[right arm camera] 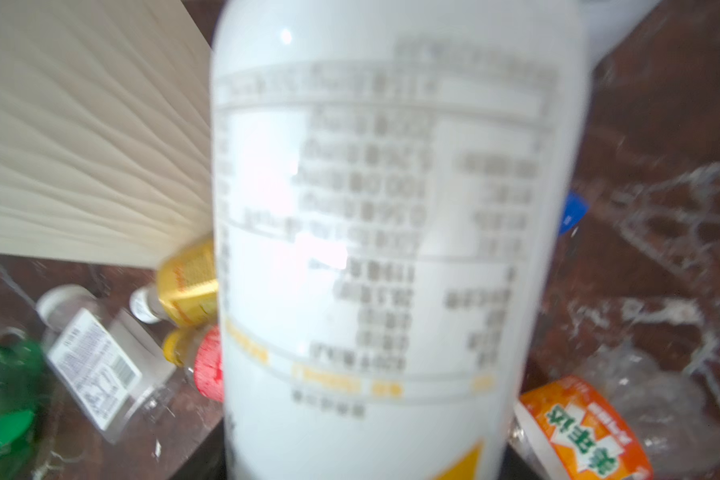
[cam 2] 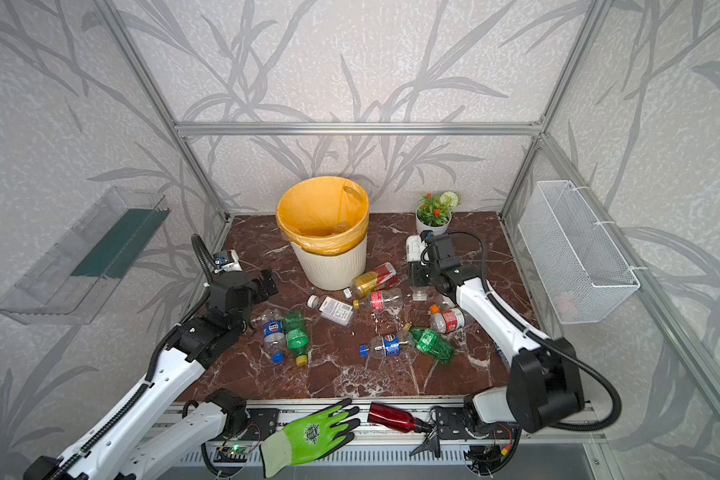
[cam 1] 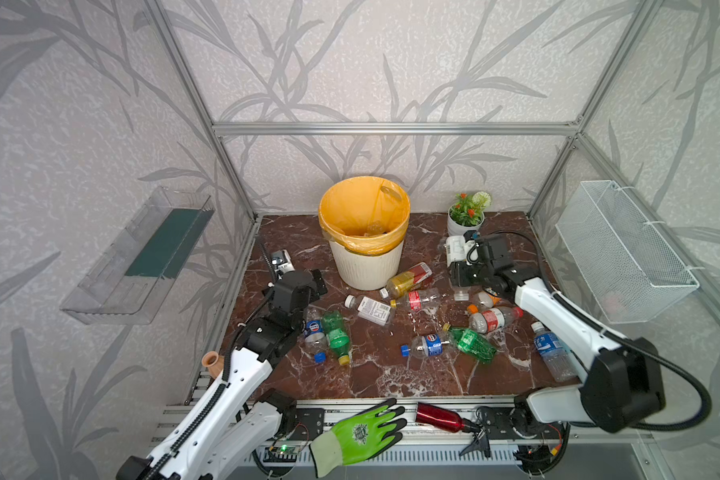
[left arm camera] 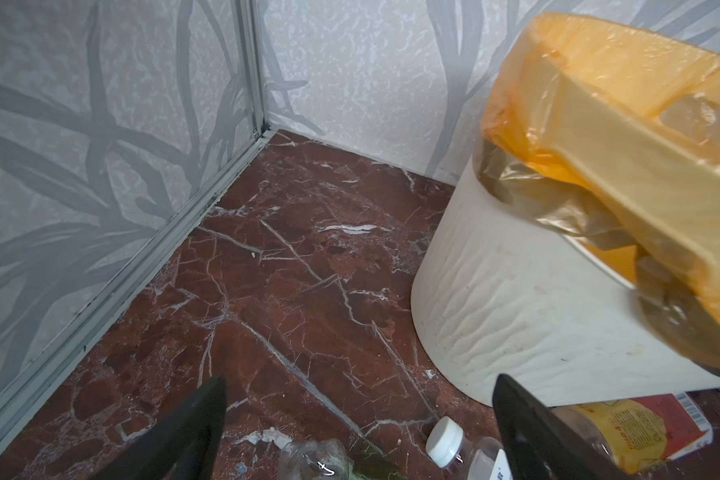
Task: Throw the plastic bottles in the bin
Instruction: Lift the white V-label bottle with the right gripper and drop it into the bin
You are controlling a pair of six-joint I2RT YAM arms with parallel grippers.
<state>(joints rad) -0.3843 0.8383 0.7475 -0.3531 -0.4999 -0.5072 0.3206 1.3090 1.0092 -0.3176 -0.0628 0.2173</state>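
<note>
The bin (cam 1: 366,266), at the back of the desk (cam 1: 391,374), holds clear bottles (cam 1: 390,193) inside its orange liner. Ten plastic bottles (cam 1: 472,344) lie scattered before it. An eleventh, a white-labelled bottle (right arm camera: 391,208), sits between the jaws of the right tool (cam 1: 462,279); whether clenched cannot be told. The left tool (left arm camera: 360,415) gapes, empty. A flower pot (cam 1: 466,224) stands just behind the right tool.

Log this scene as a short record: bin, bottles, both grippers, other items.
bin: upright at the back of the table, orange liner, a clear bottle inside
loose bottles: about ten lying in front of the bin
left gripper: open, empty, beside the bin
right gripper: jaws either side of a white-label bottle; grip unclear
other: glove, red metal bottle, flower pot, wire basket
</note>
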